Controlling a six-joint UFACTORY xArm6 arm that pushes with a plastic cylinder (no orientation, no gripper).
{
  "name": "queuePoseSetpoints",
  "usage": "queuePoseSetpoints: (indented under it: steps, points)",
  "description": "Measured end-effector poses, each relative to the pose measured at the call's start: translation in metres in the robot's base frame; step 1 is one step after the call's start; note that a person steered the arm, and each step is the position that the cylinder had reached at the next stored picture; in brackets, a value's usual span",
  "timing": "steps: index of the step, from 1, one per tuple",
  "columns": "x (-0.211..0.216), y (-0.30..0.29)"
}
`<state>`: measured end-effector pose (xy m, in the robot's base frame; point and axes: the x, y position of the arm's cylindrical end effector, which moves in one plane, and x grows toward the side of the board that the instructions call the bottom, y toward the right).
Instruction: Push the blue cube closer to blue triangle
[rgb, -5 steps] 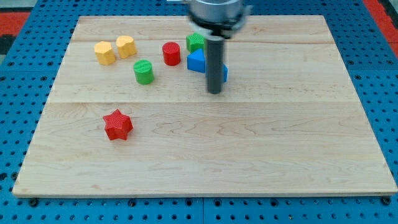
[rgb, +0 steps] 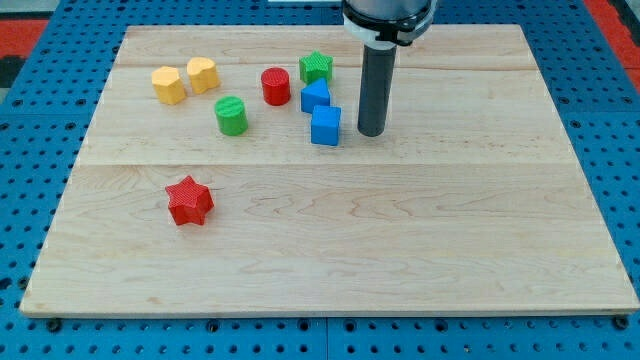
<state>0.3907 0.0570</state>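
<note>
my tip (rgb: 371, 133) right of blue cube (rgb: 325, 126) | wooden board (rgb: 400, 250) | blue pegboard (rgb: 620, 150)

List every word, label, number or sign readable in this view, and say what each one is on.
None: no text, number, brand or sign shows anywhere.
The wooden board is plain.
The blue cube, blue triangle, and the red, green and yellow blocks carry no markings.
The dark rod above my tip is unmarked; my tip stands just to the view's right of the blue cube.
</note>
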Motion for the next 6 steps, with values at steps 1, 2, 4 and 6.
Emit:
queuePoseSetpoints:
  steps: [1,2,4,6]
  points:
    - [-0.009,-0.013]
    - [-0.027,-0.052]
    - [-0.003,-0.056]
    - [0.053,-0.001]
